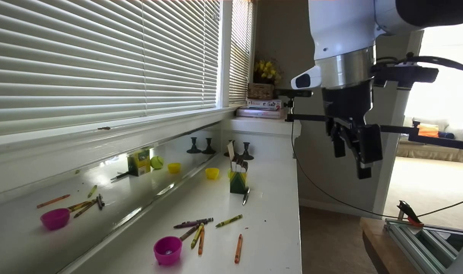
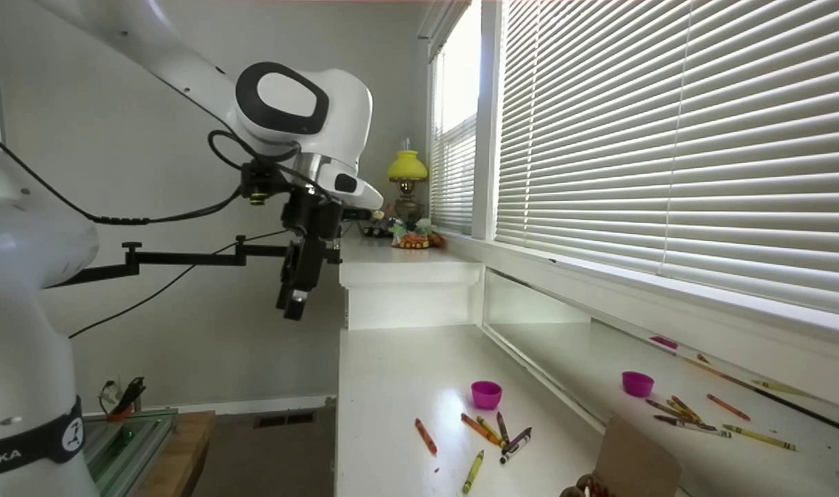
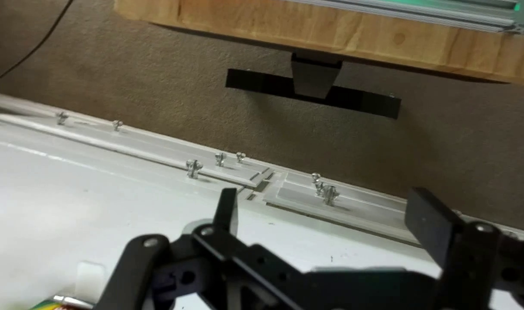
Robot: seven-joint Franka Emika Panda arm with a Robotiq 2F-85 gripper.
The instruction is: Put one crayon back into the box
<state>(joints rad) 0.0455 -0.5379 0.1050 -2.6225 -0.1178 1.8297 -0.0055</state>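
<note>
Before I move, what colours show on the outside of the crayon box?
The crayon box shows dark green and yellow, best seen in an exterior view.

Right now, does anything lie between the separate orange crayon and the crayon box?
Yes: a yellow crayon lies flat between the orange crayon and the box; a pen lies beside the box. Lifting should clear both.
</note>
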